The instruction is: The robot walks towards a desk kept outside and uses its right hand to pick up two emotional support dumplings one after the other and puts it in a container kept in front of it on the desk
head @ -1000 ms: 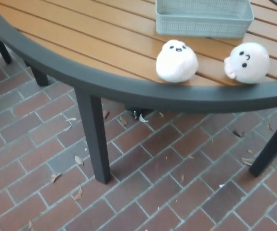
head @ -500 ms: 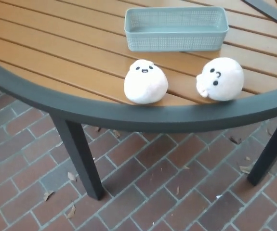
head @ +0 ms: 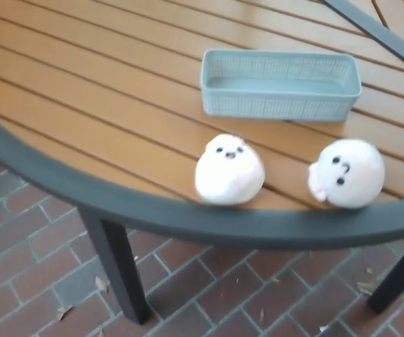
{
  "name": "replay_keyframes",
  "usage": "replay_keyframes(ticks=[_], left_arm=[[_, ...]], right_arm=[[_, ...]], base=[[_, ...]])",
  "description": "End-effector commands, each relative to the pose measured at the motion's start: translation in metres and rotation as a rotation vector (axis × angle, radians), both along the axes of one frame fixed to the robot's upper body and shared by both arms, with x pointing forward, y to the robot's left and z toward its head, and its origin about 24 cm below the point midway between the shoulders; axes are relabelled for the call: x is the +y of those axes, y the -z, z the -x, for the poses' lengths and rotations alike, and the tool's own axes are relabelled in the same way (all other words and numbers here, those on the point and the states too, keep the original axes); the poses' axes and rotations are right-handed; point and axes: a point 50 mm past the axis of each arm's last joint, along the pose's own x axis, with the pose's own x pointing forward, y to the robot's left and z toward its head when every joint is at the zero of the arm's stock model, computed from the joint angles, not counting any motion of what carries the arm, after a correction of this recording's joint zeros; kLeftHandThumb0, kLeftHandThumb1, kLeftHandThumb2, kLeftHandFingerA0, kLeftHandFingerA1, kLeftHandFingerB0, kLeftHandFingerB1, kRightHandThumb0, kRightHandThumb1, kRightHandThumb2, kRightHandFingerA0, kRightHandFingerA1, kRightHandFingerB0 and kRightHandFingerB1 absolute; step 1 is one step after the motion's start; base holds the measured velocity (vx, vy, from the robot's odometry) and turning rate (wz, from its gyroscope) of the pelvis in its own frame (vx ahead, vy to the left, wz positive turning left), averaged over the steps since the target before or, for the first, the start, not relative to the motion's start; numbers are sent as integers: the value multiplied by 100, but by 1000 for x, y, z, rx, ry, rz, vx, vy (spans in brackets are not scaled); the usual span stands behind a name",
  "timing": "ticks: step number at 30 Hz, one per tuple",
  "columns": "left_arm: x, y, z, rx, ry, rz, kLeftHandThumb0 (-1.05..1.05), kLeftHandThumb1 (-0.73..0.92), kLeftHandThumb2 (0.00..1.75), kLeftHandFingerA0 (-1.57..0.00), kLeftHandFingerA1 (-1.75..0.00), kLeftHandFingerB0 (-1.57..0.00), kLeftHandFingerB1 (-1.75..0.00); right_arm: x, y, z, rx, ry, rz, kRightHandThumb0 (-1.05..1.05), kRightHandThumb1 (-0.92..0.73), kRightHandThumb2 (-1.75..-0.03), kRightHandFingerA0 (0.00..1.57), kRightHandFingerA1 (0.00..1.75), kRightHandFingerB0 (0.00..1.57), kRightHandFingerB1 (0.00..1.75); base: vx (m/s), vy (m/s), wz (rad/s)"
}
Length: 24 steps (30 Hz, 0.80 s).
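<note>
Camera: the view has shifted since a second ago, so the worktop (head: 82,91) fills more of the frame and the brick floor (head: 19,281) less. This is the head moving in, not the things moving.
Left dumpling (head: 229,169): sits just inside the dark rim (head: 54,179), face up, unmoved on the slats.
Right dumpling (head: 347,173): near the rim too, apart from the other, tilted sideways.
Container (head: 280,83): pale green basket, empty, just beyond both dumplings.
Hands: neither hand shows in the frame, so whether they are open or closed is not visible.
Task meaning: the approach looks nearly done and no pick has begun. Both dumplings are still outside the container, likely coming within the right hand's reach.
</note>
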Motion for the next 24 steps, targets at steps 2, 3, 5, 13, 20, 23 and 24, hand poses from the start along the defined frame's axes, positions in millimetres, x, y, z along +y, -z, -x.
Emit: replay_keyframes(ticks=[2, 3, 5, 13, 20, 23, 24], left_arm=[[2, -3, -4, -34, 5, -15, -37, 54, 56, -85, -66, -87, -53], [2, -3, -4, -37, 3, -14, -37, 54, 56, -85, -66, -87, -53], [3, -3, -3, -36, 2, -12, -36, 54, 56, -85, -66, -87, -53], [3, -3, -2, -26, -1, -16, -38, 55, 56, -83, -67, -85, -52], [4, -4, -6, -40, -7, -11, -38, 55, 57, -82, -65, -86, -52], [4, -4, -6, -31, 3, -15, -38, 55, 57, -82, -64, -84, -52], [4, -4, -6, -30, 5, -15, -38, 55, 57, -82, -64, -84, -52]], right_arm=[[-7, -5, -1, -16, 30, -7, -87, -4, -124, 112, 123, 102, 115], [-7, -5, 0, -26, 23, -6, -87, -4, -124, 112, 123, 102, 115], [-7, -5, 1, -23, 23, -7, -87, -4, -124, 112, 123, 102, 115], [-5, -5, 2, -14, -7, 30, -87, -4, -129, 107, 123, 93, 117], [-6, -4, 1, -24, 22, -3, -96, -11, -125, 109, 122, 98, 116], [-6, -5, 0, -18, 8, 3, -83, -4, -134, 107, 122, 93, 116], [-6, -5, 0, -18, 7, 4, -83, -4, -134, 107, 122, 93, 116]], base=[[291, -210, -29], [373, -244, 34], [368, -230, -11], [198, -32, -8], [197, 167, 4], [233, 179, 3], [0, 0, 0]])
